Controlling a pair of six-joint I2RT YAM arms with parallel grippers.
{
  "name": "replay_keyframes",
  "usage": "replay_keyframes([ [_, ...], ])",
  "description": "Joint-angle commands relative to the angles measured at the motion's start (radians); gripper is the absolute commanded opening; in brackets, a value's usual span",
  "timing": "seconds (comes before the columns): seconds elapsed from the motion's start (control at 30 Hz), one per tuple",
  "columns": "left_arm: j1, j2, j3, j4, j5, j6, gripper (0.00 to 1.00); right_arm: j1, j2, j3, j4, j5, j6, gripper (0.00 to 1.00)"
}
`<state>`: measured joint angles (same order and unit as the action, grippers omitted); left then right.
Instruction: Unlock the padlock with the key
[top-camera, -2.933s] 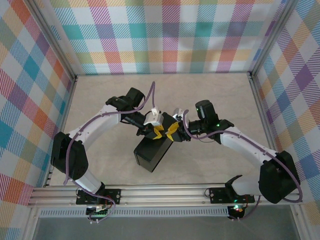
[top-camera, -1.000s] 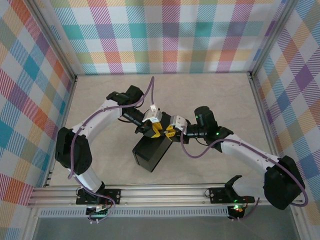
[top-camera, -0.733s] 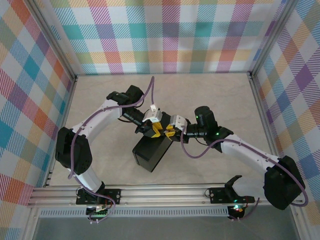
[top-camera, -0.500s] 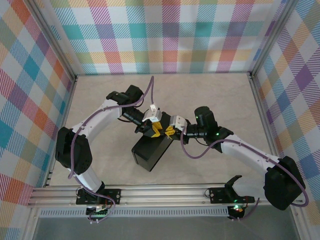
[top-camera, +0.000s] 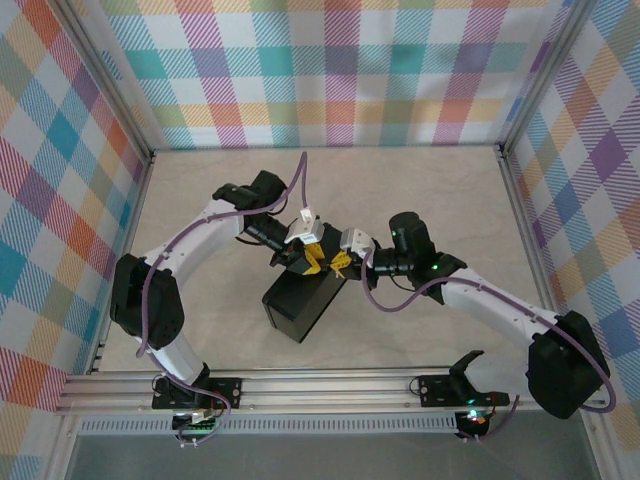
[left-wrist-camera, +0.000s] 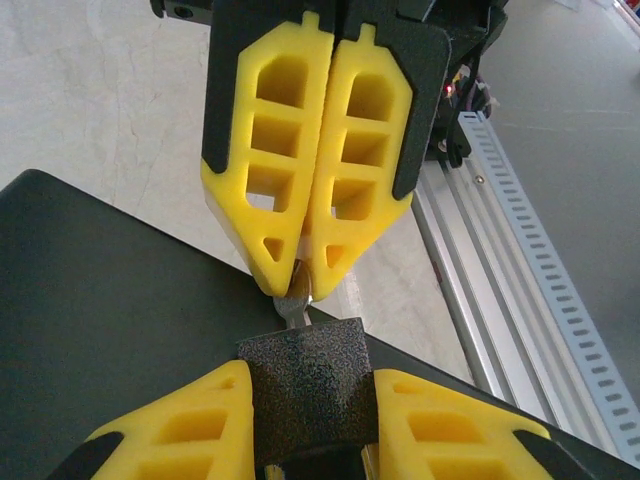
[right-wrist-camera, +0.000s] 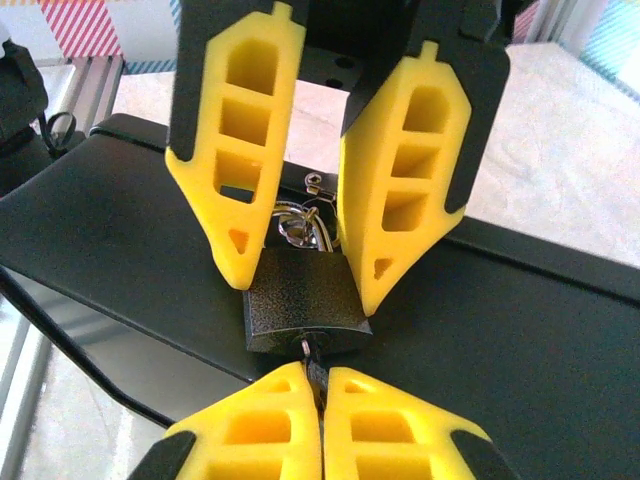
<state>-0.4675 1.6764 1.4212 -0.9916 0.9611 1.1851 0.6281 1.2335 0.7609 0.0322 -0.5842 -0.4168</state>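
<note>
From above, the black box (top-camera: 298, 310) sits near mid-frame. Closer up, the right wrist view shows the padlock (right-wrist-camera: 305, 308) in the middle, hooked on the box. The left pincer (right-wrist-camera: 305, 282), partly open, squeezes its sides. The right pincer (right-wrist-camera: 320, 385), closed tight at the bottom, pinches the key (right-wrist-camera: 313, 355) at the keyhole.

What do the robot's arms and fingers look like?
The left arm and right arm are white with black joints, each trailing a purple cable. The fingers are bright yellow wedges with square holes, backed in black.
</note>
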Motion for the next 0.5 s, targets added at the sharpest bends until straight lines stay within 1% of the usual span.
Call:
replay_keyframes([
  [0.0, 0.009, -0.02, -0.026, 0.083, 0.013, -0.022, 0.16, 0.025, 0.033, 0.083, -0.006, -0.063, 0.146, 0.0],
  [0.2, 0.006, -0.032, -0.037, 0.094, 0.003, -0.028, 0.16, 0.026, 0.058, 0.17, -0.128, -0.119, 0.412, 0.0],
  [0.47, 0.006, -0.044, -0.07, 0.128, -0.026, -0.047, 0.16, 0.025, 0.078, 0.198, -0.207, -0.145, 0.599, 0.0],
])
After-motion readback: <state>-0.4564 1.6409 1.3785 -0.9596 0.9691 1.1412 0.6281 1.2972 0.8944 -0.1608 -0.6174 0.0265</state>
